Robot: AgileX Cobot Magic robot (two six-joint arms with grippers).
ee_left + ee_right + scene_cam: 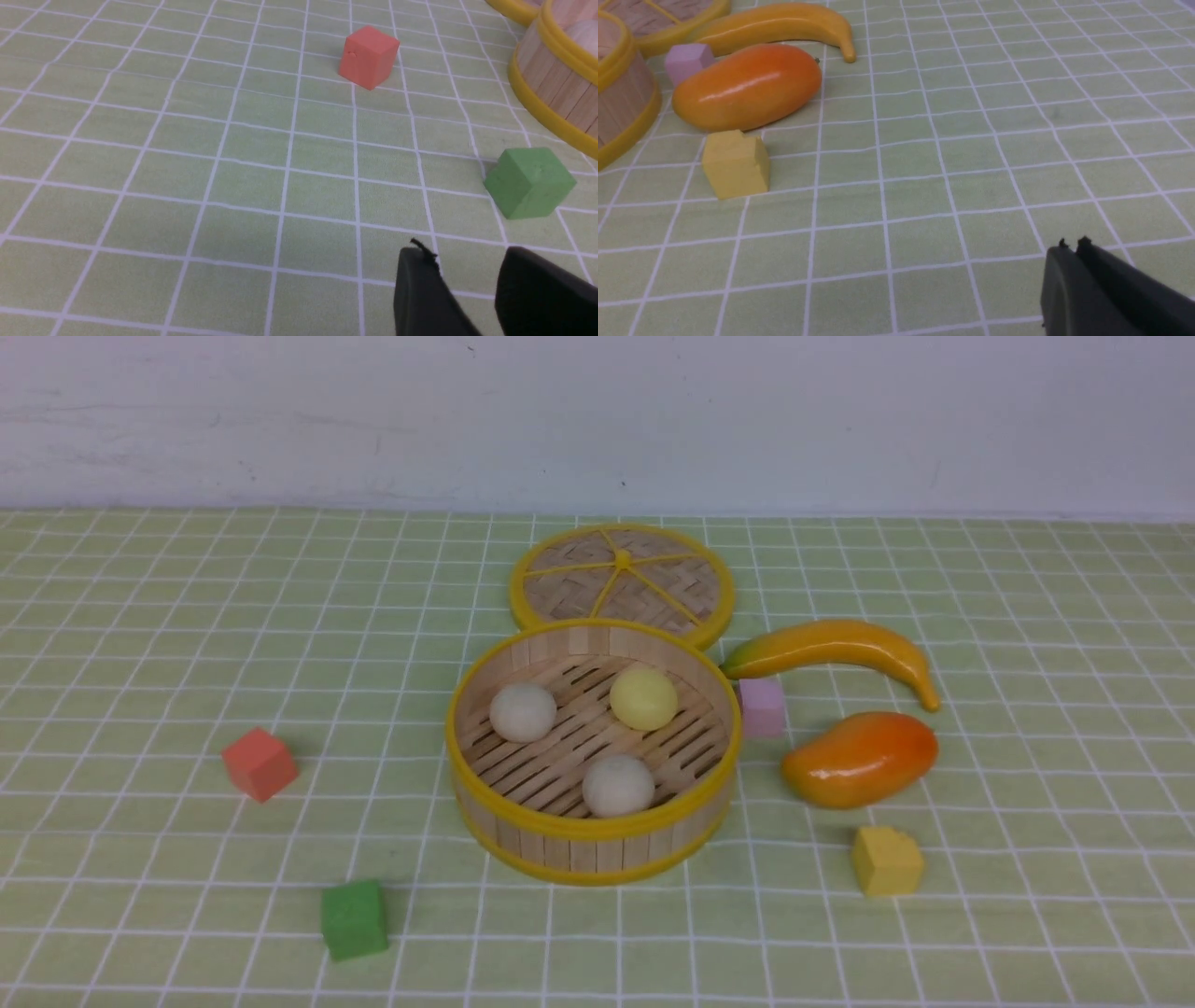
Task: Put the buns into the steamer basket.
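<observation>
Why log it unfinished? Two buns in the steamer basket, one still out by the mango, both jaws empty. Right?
Not quite: all three buns lie inside the steamer basket, as the front view shows; none sits by the mango. Both jaws are indeed empty.

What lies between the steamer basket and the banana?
In the front view, a pink cube sits between the steamer basket and the banana, close beside the basket's wall, just below the banana's green end.

Front cam wide, wrist cams low, oblique
</observation>
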